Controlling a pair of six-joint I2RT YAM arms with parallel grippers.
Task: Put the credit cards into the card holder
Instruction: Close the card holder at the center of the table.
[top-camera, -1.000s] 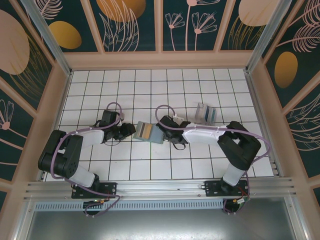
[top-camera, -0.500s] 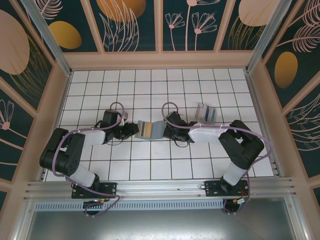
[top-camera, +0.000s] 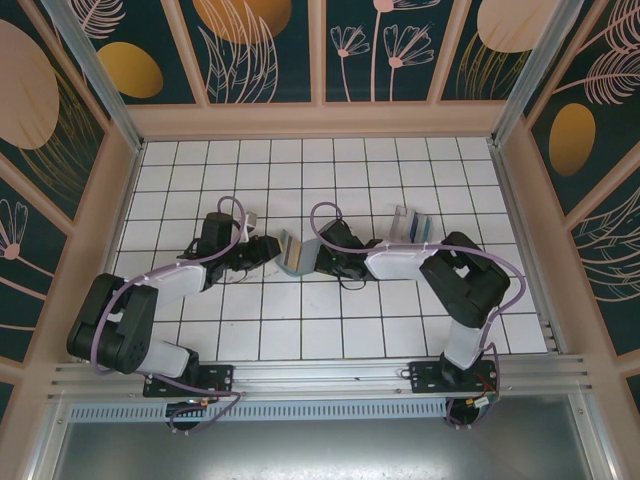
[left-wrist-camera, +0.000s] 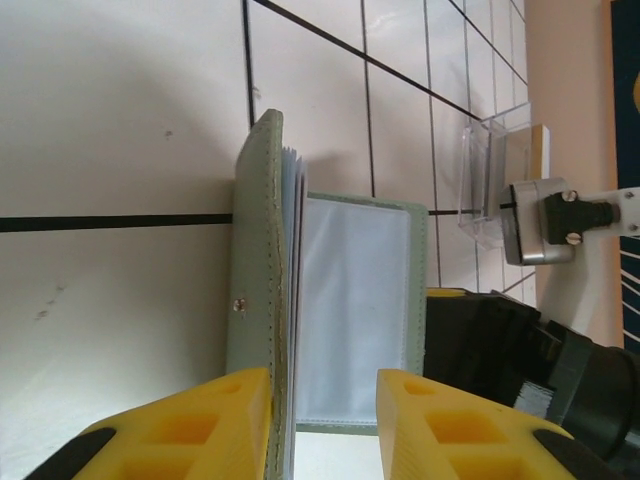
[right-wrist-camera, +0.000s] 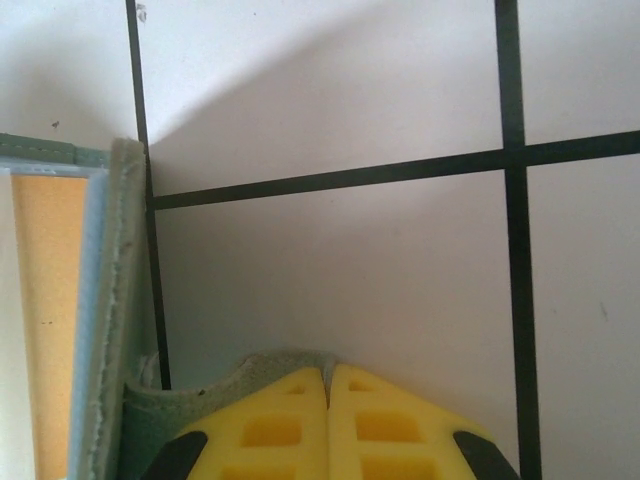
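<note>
The card holder stands propped open in a V on the white tiled table, with its tan-orange inside facing sideways. The left gripper meets the holder's left edge and the right gripper meets its right edge, each arm reaching in low from its own side. Well to the right of the holder and a little farther back, a clear tray stands with teal credit cards upright in it
</note>
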